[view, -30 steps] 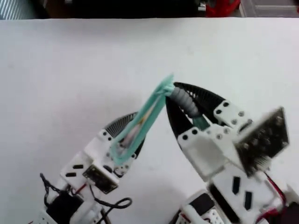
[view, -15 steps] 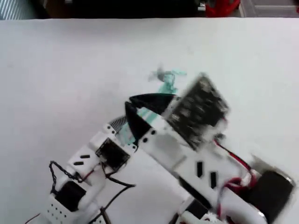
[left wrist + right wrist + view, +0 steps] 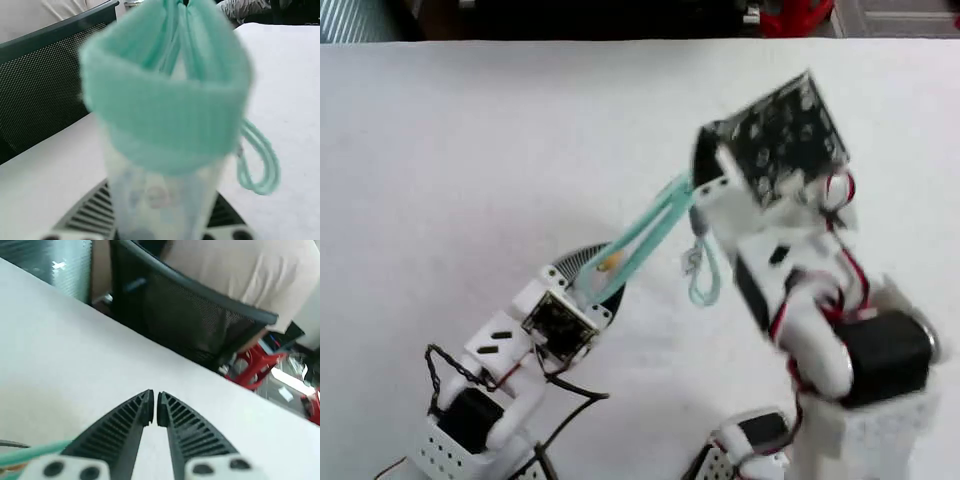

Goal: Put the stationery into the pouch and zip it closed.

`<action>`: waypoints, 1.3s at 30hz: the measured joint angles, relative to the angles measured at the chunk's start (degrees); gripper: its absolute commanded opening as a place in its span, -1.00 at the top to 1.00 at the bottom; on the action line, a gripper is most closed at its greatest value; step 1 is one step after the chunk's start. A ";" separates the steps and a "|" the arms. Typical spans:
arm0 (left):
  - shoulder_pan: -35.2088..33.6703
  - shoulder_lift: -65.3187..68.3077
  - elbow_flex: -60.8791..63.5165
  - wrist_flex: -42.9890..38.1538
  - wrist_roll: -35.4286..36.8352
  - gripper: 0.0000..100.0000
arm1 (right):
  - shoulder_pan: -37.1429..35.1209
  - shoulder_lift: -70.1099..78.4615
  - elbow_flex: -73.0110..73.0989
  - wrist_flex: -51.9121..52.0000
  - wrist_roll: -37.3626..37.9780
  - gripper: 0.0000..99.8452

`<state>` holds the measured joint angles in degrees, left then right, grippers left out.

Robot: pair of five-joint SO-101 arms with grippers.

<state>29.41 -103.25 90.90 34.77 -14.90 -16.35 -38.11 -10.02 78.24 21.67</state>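
Above the white table (image 3: 470, 150), my left pincer (image 3: 588, 288) is clamped on one end of the teal pouch (image 3: 638, 232), holding it off the surface so that it slants away towards my right arm. In that arm's wrist view the pouch stands up between the jaws, clear wall below and teal band on top. Pale shapes behind the clear wall, and a small orange spot seen from above, look to me like the stationery (image 3: 608, 263). So I judge the loading done and the zipping in hand. How far the zip is drawn I cannot tell; from above the band reads as two teal lines with a narrow gap between them.

My right pincer (image 3: 154, 407) is all but closed, its tips a hair apart with nothing between them. A teal strand runs in beside the root of one jaw, and from above the pouch's far end meets that pincer, but I cannot tell whether anything is pinched there. The cord loop (image 3: 704, 280) hangs free below that far end.

Next, I reckon, the right pincer needs a sure hold on the zip pull, then a straight draw along the band while the left holds the pouch taut. A pull off-line would likely twist the soft pouch rather than run the slider.
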 measured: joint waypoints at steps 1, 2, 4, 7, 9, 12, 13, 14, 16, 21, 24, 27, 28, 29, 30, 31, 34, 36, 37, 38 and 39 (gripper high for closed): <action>0.00 0.00 0.00 0.00 0.00 0.95 | 1.76 0.09 2.90 -1.05 0.00 0.96; 0.00 0.00 0.00 0.00 0.00 0.95 | 3.08 0.09 5.71 -2.20 0.00 0.96; -0.09 0.00 0.00 0.00 0.00 0.95 | 4.92 0.00 11.60 -4.40 0.00 0.96; -0.09 0.00 0.00 0.00 0.00 0.95 | 8.88 0.09 19.16 -7.56 0.00 0.88; -0.09 0.00 0.00 0.00 0.00 0.95 | 10.55 0.09 24.00 -9.14 0.00 0.69; -0.09 0.00 0.00 0.00 0.00 0.95 | 11.25 0.09 30.95 -10.73 0.00 0.49; -0.09 0.00 0.00 0.00 0.00 0.95 | 11.25 0.09 32.97 -11.34 0.00 0.52; -0.09 0.00 0.00 0.00 0.00 0.95 | 11.16 -0.44 35.16 -12.04 0.00 0.54; -0.09 0.00 0.00 0.00 0.00 0.95 | 10.99 -2.64 39.47 -13.80 -1.14 0.56; -0.09 0.00 0.00 0.00 0.00 0.95 | 8.97 -15.12 52.31 -18.29 -4.40 0.53; -0.09 0.00 0.00 0.00 0.00 0.95 | 5.71 -25.67 61.19 -22.77 -5.63 0.53; -0.09 0.00 0.00 0.00 0.00 0.95 | 0.44 -35.52 72.00 -29.27 -5.71 0.53; -0.09 0.00 0.00 0.00 0.00 0.95 | -0.88 -38.33 75.52 -31.38 -5.71 0.53; -0.09 0.00 0.00 0.00 0.00 0.95 | -1.76 -40.88 78.77 -33.32 -5.71 0.53; -0.09 0.00 0.00 0.00 0.00 0.95 | -1.93 -42.81 81.32 -34.81 -5.71 0.53; -0.09 0.00 0.00 0.00 0.00 0.95 | -2.20 -44.40 83.25 -35.87 -5.71 0.53; -0.09 0.00 0.00 0.00 0.00 0.95 | -2.99 -46.68 86.86 -37.89 -5.71 0.53; -0.09 0.00 0.00 0.00 0.00 0.95 | -3.16 -46.86 88.70 -40.35 -5.71 0.53; -0.09 0.00 0.00 0.00 0.00 0.95 | -3.16 -46.86 89.67 -42.20 -5.71 0.53; -0.09 0.00 0.00 0.00 0.00 0.95 | -3.16 -46.77 90.46 -44.04 -6.33 0.53; -0.09 0.00 0.00 0.00 0.00 0.95 | -3.16 -46.77 91.08 -45.71 -7.38 0.53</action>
<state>29.32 -103.25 90.90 34.77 -14.90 -19.52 -84.88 81.05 32.53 14.29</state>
